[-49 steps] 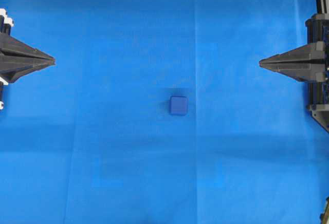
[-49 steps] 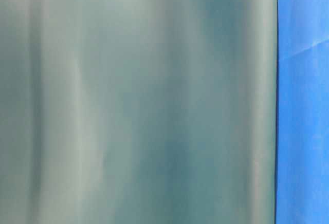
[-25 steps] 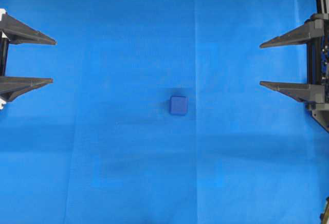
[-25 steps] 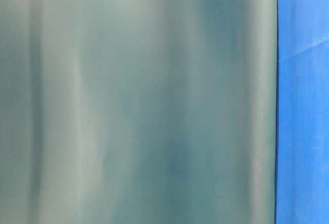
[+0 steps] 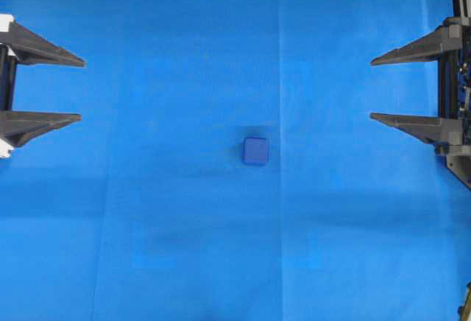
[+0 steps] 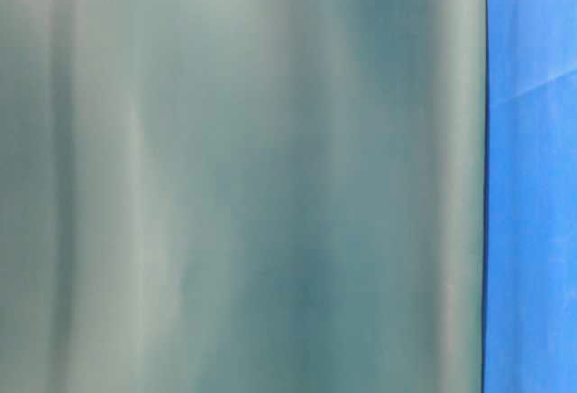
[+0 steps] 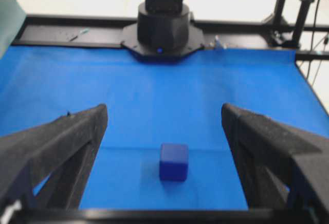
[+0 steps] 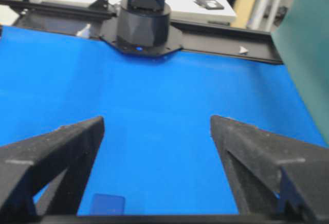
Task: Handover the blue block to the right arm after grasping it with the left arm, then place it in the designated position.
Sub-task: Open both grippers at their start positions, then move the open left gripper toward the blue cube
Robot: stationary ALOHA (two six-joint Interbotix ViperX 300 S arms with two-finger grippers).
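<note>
On my left gripper (image 5: 79,90) the two black pointed fingers (image 5: 44,51) stand spread wide with nothing between them, tips aimed toward the middle of the table from the left edge of the overhead view. My right gripper (image 5: 374,89) mirrors it from the right edge, its all-black fingers (image 5: 412,47) just as far apart and equally bare. White brackets show behind the left fingers; the right frame is black throughout.

Between the two, well apart from both, the blue block (image 5: 255,151) sits flat on the blue cloth (image 5: 162,225), a little below the line joining the grippers and slightly right of centre in the overhead view. It is close to a cube, so I can make out no long axis; its sides run about square with the picture's edges, one face up. It is a darker, deeper blue than the cloth, with rounded corners and a faint shadow round it.

From the left wrist camera I see the block (image 7: 174,161) centred between the spread fingers, ahead of the tips, with the right arm's base (image 7: 163,26) at the far edge of the cloth. From the right wrist camera the block (image 8: 108,204) lies low and to the left, beside the left-hand finger.

The table-level view is filled by a blurred grey-green sheet (image 6: 243,177), with a strip of cloth at the right.
</note>
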